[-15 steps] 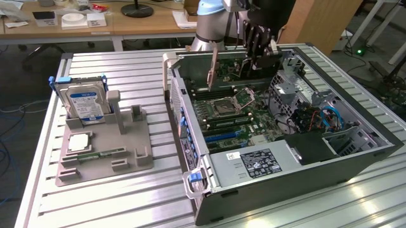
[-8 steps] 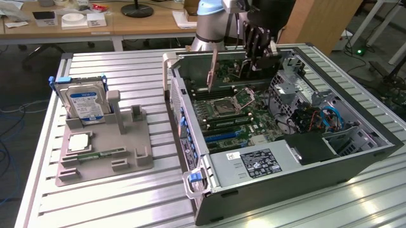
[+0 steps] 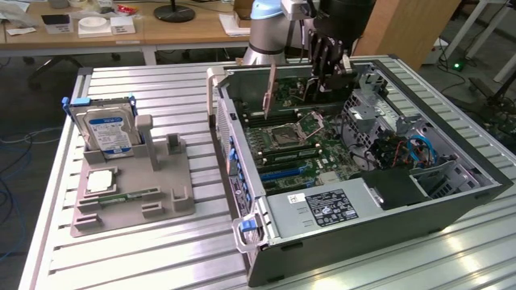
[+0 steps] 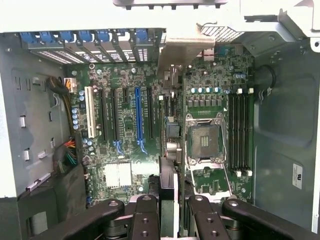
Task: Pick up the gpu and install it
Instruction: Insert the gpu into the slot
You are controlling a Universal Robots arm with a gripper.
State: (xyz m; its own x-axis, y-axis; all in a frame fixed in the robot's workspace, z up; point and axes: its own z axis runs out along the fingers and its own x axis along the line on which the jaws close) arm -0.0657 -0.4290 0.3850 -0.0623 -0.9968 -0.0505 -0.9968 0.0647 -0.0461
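An open computer case [image 3: 387, 232] lies on its side on a slatted metal surface [image 3: 161, 254]. From where I stand, one robot arm [image 3: 270, 24] reaches down into the case's far end. The tool [image 3: 332, 80] is clenched on the top edge of the gpu [image 3: 294, 93]. The card stands upright inside the case with its green board facing the room and its silver bracket toward the exterior view's left.

In the wrist view the tool [image 4: 173, 207] has a finger on either side of the gpu [image 4: 168, 175], seen edge-on. It runs parallel to the expansion slots [image 4: 138, 115] on the motherboard [image 4: 120, 175], on the side of the blue slot nearer the processor socket [image 4: 205, 140].

Progress, as I judge it: the pick-up is done, since the card is off the surface and in the grip. Installing is under way but not finished (the tool has not let go). I cannot tell whether the card's lower edge sits in a slot or hangs just above one.

Counted: one gpu, one arm, one tool, one case, one processor socket. On the exterior view's left, well apart from the case, stands one grey holder [image 3: 161, 208]. It carries one upright hard drive [image 3: 109, 132] with a blue label, one processor chip [image 3: 100, 180] lying flat, and one memory stick [image 3: 121, 197] just beside the chip.
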